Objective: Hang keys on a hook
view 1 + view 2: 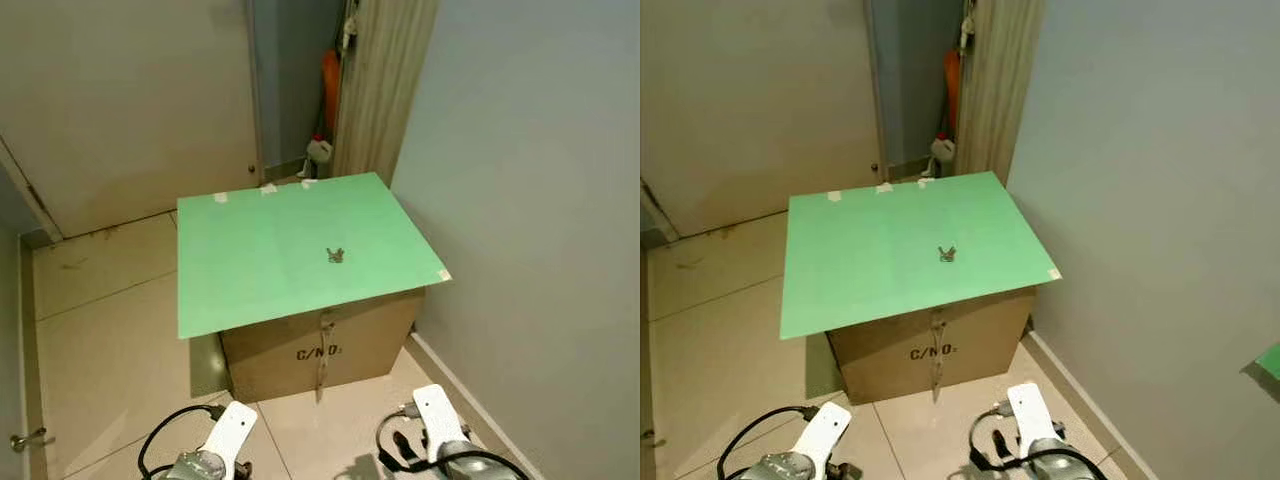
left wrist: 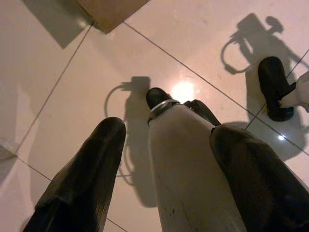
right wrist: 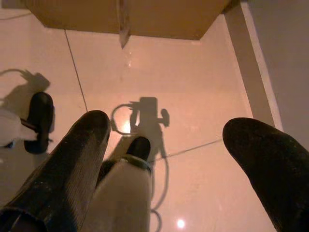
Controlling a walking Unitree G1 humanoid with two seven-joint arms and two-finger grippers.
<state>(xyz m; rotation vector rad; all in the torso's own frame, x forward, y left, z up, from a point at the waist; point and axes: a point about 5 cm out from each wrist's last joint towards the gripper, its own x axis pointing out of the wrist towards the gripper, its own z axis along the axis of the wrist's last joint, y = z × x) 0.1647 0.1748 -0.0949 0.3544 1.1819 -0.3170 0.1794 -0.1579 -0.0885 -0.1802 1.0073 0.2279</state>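
Note:
A small bunch of metal keys (image 1: 335,255) lies near the middle of a green board (image 1: 250,250) that tops a cardboard box (image 1: 320,345). Both arms hang low in front of the box, the left arm (image 1: 225,440) and the right arm (image 1: 440,420) well below and short of the keys. In the left wrist view my left gripper (image 2: 169,174) points down at the tiled floor, open, with nothing between its fingers (image 2: 82,179). My right gripper (image 3: 166,164) is also open over the floor, close to the box's lower edge (image 3: 145,19).
A grey wall (image 1: 540,200) runs close along the box's right side. Behind the box are a cream door (image 1: 130,100), a narrow gap with an orange object (image 1: 330,85) and a white bottle (image 1: 318,150). A green patch (image 1: 1270,360) shows on the right wall. Open tiled floor (image 1: 100,330) lies left.

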